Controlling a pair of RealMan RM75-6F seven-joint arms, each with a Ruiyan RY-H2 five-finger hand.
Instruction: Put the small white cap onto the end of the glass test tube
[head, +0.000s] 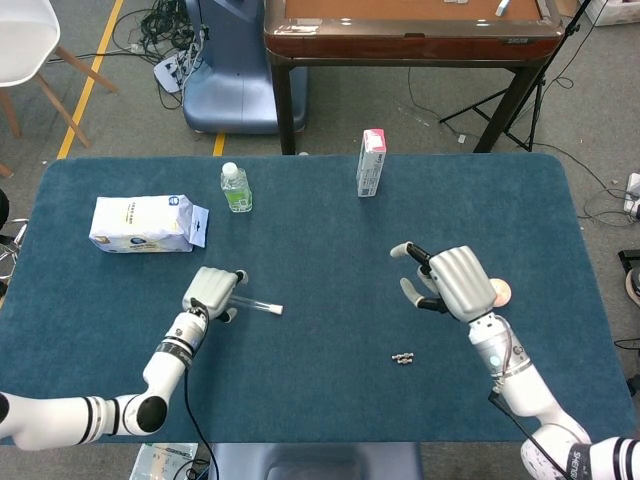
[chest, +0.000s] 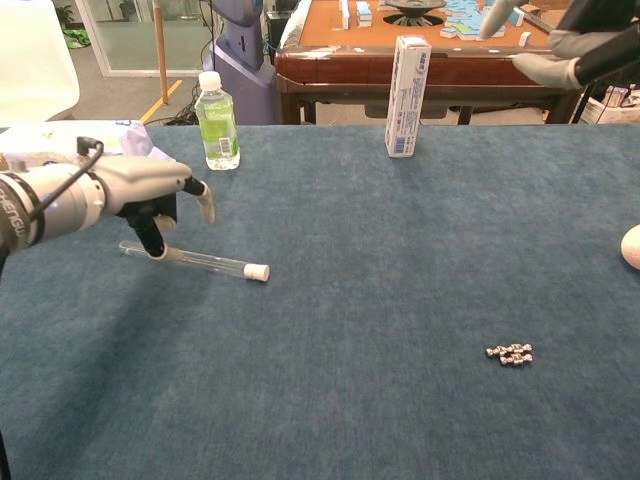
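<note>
Cap (chest: 258, 271) seated on test tube (chest: 190, 259), lying on table (head: 320, 230). Left hand (chest: 150, 195) fingers spread, lift straight up, avoid rolling tube. Right hand (head: 455, 283) open, empty.

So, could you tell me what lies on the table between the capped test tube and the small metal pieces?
Nothing: in the chest view only bare blue cloth runs from the test tube to the metal pieces.
</note>
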